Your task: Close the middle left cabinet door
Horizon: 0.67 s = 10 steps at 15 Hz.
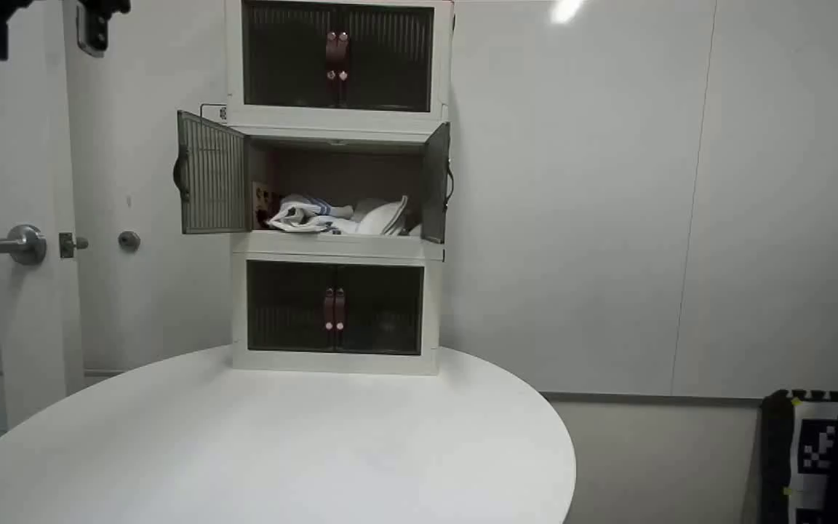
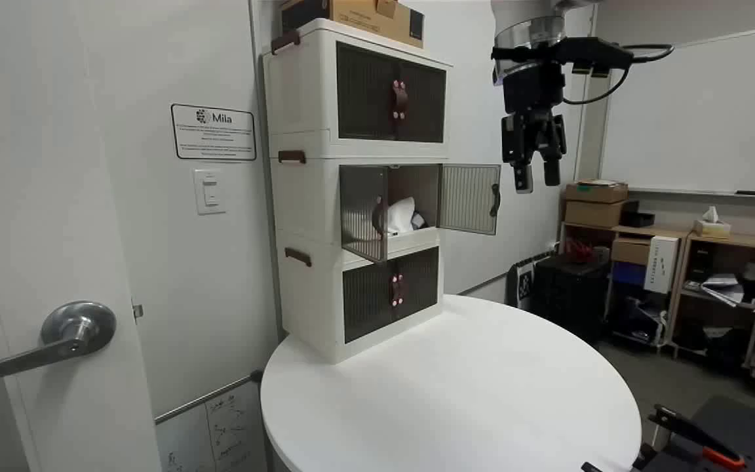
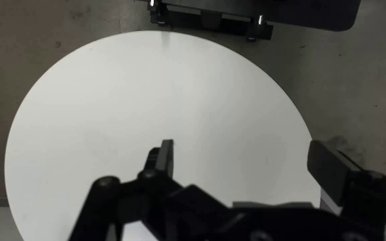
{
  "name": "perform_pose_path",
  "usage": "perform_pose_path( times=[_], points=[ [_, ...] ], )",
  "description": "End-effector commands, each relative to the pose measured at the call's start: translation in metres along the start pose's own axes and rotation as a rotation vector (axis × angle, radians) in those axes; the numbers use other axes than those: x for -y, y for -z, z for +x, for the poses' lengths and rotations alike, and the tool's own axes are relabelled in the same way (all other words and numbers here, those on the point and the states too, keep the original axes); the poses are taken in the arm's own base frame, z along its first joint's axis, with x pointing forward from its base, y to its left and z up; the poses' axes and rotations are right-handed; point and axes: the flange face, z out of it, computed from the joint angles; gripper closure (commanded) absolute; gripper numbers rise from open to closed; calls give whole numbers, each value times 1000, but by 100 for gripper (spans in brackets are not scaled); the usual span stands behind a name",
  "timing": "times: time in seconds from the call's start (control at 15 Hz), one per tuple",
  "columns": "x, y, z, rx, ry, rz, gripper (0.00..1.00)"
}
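The middle left cabinet door [image 1: 213,175] is a ribbed grey panel with a dark handle. It stands swung open, hinged on its left edge, in both exterior views; it also shows in an exterior view [image 2: 363,213] jutting toward the camera. The matching right door [image 1: 436,182] of that compartment is open too, and it shows flat to the camera in an exterior view [image 2: 469,198]. My gripper [image 2: 537,176] is open and empty, high up and apart from both doors. Its fingertips show at the top left in an exterior view [image 1: 41,44] and wide apart in the wrist view [image 3: 240,150].
The white cabinet [image 1: 335,247] stands on a round white table [image 1: 361,444]. White cloths [image 1: 310,213] lie in the open compartment. The upper doors [image 1: 390,65] and lower doors [image 1: 382,313] are shut. A cardboard box [image 2: 377,19] sits on top. A room door [image 2: 56,262] stands nearby.
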Motion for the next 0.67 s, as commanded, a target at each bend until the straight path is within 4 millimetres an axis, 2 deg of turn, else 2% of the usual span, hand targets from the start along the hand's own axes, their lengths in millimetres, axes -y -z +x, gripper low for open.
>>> perform_pose_path(
  times=[0.0,0.07,0.27,0.4,0.6],
  points=[
    [0,1,0,0,0,0,0],
    [0,1,0,-1,0,0,0],
    [5,12,28,-110,26,46,0],
    [8,23,56,-201,69,54,0],
    [11,29,115,-286,141,34,0]
  ],
)
